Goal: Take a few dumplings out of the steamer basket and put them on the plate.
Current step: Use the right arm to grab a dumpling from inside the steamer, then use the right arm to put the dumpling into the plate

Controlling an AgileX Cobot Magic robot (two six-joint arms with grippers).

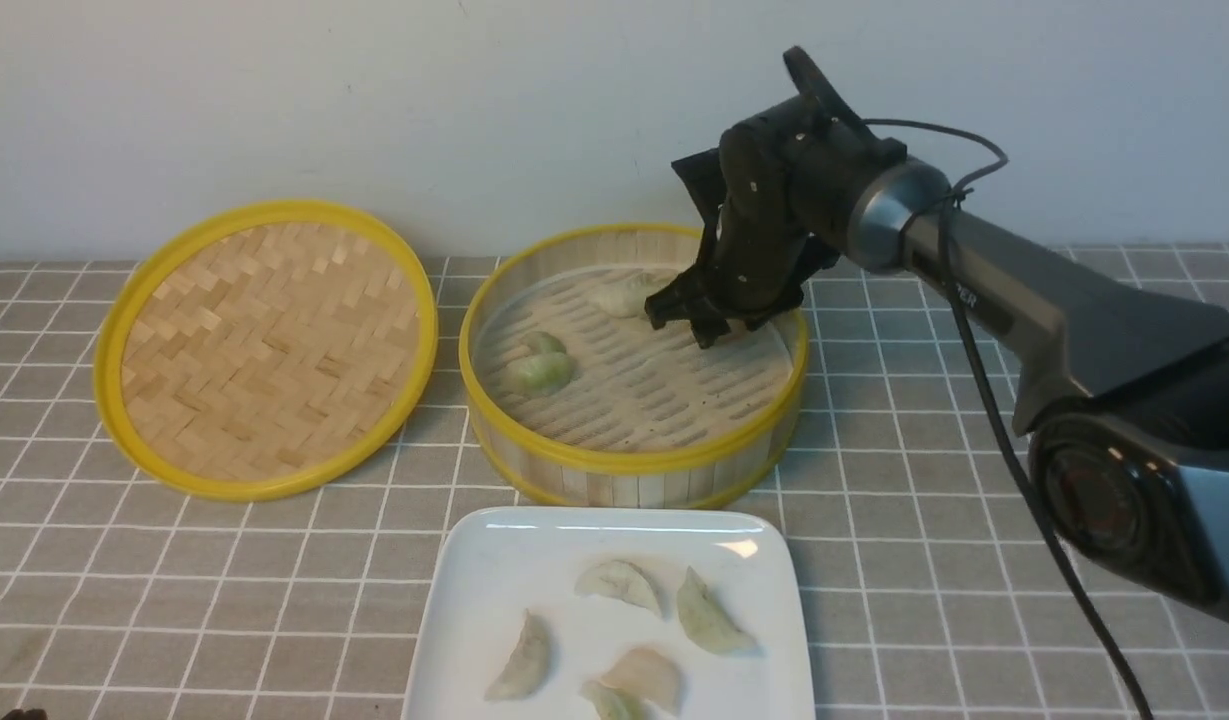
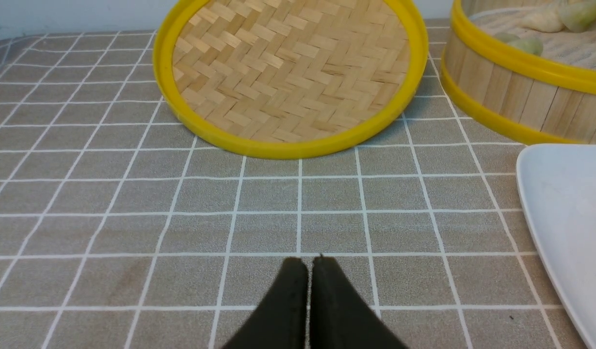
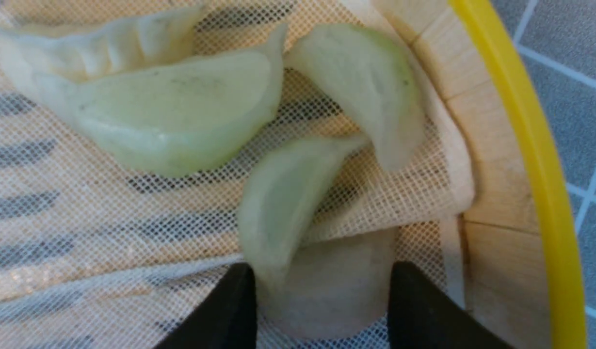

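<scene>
The steamer basket (image 1: 634,470) stands mid-table with a mesh liner. Two greenish dumplings (image 1: 536,368) lie at its left and a pale one (image 1: 622,296) at the back. My right gripper (image 1: 699,325) is down inside the basket at its far right. In the right wrist view the gripper (image 3: 322,265) has its jaws against both sides of a pale dumpling (image 3: 336,291) lying on the mesh. Four more dumplings (image 3: 176,116) lie just beyond it. The white plate (image 1: 474,580) in front holds several dumplings (image 1: 709,615). My left gripper (image 2: 308,259) is shut and empty, low over the cloth.
A shallow yellow-rimmed disc of woven bamboo (image 1: 264,345) lies left of the basket, and also shows in the left wrist view (image 2: 288,72). A grey checked cloth (image 1: 974,500) covers the table. A pale wall runs along the back.
</scene>
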